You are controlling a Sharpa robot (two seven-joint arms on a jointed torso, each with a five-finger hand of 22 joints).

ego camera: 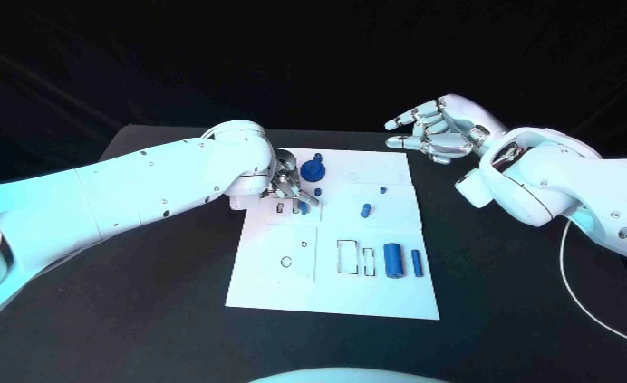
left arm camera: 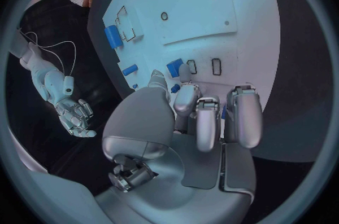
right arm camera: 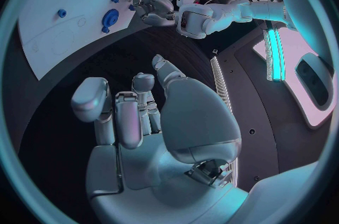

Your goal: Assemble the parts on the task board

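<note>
Left robot hand (ego camera: 290, 186) is down on the task board (ego camera: 313, 288), near its far left corner. Its fingers (left arm camera: 205, 122) curl in over a small blue part (left arm camera: 174, 67) that sits by two little slots. We cannot tell if it is pinching that part or only touching it (the fingers hide the spot).

Our right robot hand (ego camera: 438, 134) hangs in the air past the far right corner of the board, over the black tabletop (ego camera: 509, 301). Its fingers are bent but apart, and it holds nothing.

More parts lie on the white board. A round blue knob (ego camera: 313, 168) stands just beside the left robot hand. A small blue peg (ego camera: 366, 212) lies near the middle. Two long blue bars (ego camera: 405, 263) lie side by side near the right edge, next to some outlined slots.

We think these parts are hard, smooth and very light, so they could slip or roll away. They are not likely to break. We would take the little part by its two sides with the fingertips, squeezing gently, and keep it straight up so it can drop into its slot.
</note>
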